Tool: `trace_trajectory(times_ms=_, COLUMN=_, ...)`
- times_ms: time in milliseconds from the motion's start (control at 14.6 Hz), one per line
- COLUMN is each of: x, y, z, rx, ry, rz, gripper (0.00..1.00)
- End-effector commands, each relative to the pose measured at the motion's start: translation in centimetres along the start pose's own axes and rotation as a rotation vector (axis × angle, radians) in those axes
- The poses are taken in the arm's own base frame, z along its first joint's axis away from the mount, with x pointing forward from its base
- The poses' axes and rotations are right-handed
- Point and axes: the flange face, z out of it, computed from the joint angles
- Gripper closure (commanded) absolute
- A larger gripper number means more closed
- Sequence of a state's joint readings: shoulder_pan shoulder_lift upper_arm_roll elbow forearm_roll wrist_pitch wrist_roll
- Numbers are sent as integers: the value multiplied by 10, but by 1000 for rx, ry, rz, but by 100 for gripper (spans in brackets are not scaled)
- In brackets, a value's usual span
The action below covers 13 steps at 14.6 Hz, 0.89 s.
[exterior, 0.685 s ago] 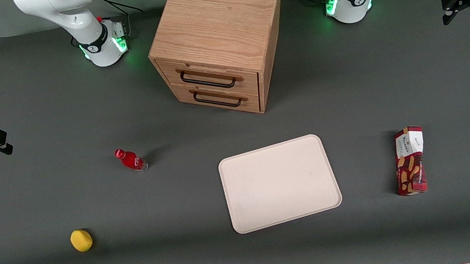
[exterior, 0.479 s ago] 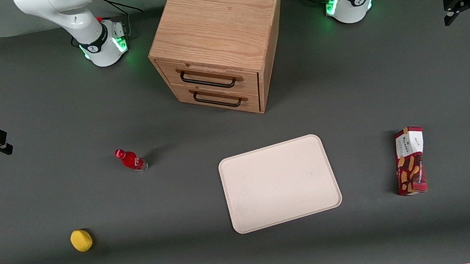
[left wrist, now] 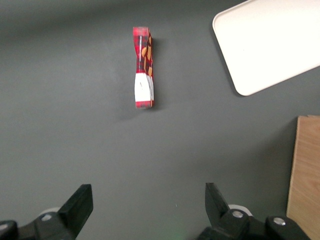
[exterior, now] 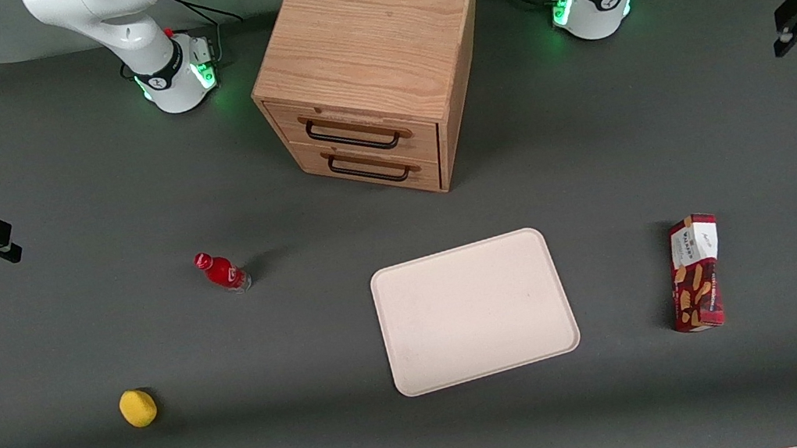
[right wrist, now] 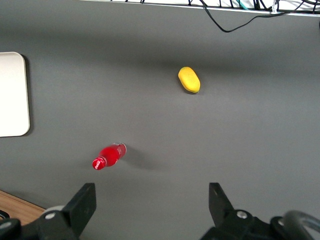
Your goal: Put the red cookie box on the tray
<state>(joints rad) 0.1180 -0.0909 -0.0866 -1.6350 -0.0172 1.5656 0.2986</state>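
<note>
Since a moment ago the gripper (left wrist: 145, 207), fingers spread and empty, has drifted toward the table's working-arm edge. The box (exterior: 696, 273), apparently untouched, sits at the tray's (exterior: 475, 311) three o'clock; approach pending.

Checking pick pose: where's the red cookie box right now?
The red cookie box lies flat on the table beside the tray, toward the working arm's end. The open tool is above the table, well away from it.

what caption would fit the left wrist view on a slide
Open pincer hangs above the bare table, apart from the red cookie box lying beside the empty tray.
</note>
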Motion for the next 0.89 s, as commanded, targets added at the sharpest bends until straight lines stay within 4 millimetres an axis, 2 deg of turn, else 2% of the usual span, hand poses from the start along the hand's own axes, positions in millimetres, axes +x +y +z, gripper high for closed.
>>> trace_trajectory(times_ms=0, x=66, y=-11, z=61, rx=-27, ry=-22, rz=28, gripper=0)
trace_trajectory(times_ms=205, x=118, y=-14, z=147, rx=-11, ry=-25, rz=53, gripper=0)
trace_trajectory(times_ms=342, x=145, y=-21, z=208, rx=-4, ry=1, rz=41, gripper=0)
trace_trajectory(times_ms=479, x=164, y=-26, z=264, rx=22, ry=22, rz=40, gripper=0)
trace_trajectory(times_ms=616, x=177, y=-24, z=306, rx=63, ry=44, rz=41, gripper=0)
trace_trajectory(times_ms=822, x=183, y=-26, z=355, rx=118, ry=52, rz=62, gripper=0)
